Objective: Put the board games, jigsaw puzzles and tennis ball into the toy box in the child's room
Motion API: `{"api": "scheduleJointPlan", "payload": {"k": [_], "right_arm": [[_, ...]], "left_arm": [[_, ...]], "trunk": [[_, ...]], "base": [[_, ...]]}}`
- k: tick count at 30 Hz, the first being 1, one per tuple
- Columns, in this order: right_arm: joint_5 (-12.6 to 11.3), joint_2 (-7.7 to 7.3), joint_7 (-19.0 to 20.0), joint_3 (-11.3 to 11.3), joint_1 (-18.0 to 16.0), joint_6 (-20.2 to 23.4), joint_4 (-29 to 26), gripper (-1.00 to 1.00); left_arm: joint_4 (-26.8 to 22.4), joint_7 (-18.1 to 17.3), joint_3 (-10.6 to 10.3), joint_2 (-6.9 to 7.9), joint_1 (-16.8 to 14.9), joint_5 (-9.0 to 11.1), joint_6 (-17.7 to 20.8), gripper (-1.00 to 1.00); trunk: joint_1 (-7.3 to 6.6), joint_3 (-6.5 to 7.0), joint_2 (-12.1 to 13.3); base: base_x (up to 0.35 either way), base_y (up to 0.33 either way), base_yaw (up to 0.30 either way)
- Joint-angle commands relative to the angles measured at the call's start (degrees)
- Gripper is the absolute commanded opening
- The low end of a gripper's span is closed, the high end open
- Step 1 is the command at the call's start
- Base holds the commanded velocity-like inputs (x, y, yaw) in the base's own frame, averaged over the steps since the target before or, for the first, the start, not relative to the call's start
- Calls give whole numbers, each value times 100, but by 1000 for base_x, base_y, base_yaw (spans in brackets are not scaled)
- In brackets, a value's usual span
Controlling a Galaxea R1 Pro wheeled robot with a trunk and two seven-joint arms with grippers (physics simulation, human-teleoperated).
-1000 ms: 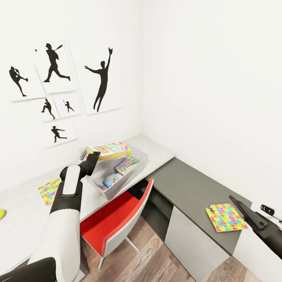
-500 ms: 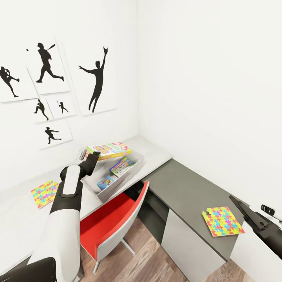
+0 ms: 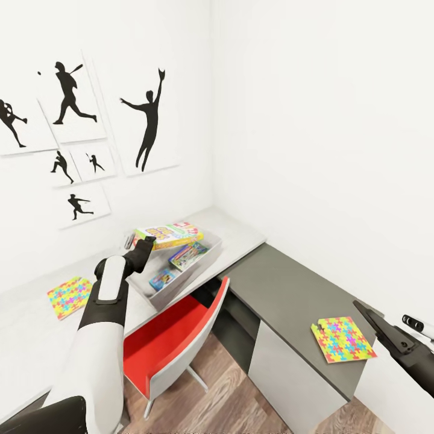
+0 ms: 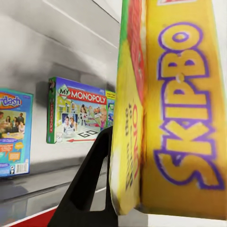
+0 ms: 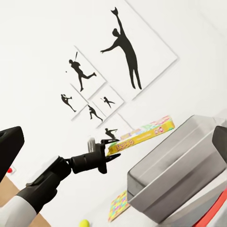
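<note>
My left gripper (image 3: 146, 243) is shut on one end of the Skip-Bo board game (image 3: 170, 233), holding it roughly level above the far end of the toy box (image 3: 181, 288) on the table (image 3: 241, 235). In the left wrist view a dark finger (image 4: 90, 184) presses the yellow Skip-Bo box (image 4: 179, 109). Inside the bin lie the Monopoly game (image 3: 188, 255) and a smaller blue game (image 3: 161, 278). One jigsaw puzzle (image 3: 69, 296) lies left of the bin, another (image 3: 342, 339) beside my open right gripper (image 3: 369, 316). The tennis ball (image 5: 84, 222) shows in the right wrist view.
A red chair (image 3: 175, 337) with a white shell stands tucked at the desk's inner corner, just below the bin. Silhouette pictures (image 3: 147, 123) hang on the wall behind. The small black and white thing at the desk's right end is part of my right arm. Wood floor (image 3: 235, 404) lies below.
The whole view has swung a little to the right. My left gripper still holds the Skip-Bo box over the bin, now slightly lower. The right arm keeps its pose.
</note>
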Motion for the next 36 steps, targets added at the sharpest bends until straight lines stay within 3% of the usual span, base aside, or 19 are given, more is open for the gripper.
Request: {"api": "scheduleJointPlan", "payload": {"k": [1,36], "right_arm": [[-20,-1,7,-3,-5,50,0,100],[-25,-2,21,-4,-5,35,-1,100]], "left_arm": [[-3,47,15,-6,-7,57,16,-100],[50,21,-2,1,-7,52,22,-100]], "trunk": [[3,-21,-13],[3,-324,-13]], "base": [[0,0,0],[0,0,0]]}}
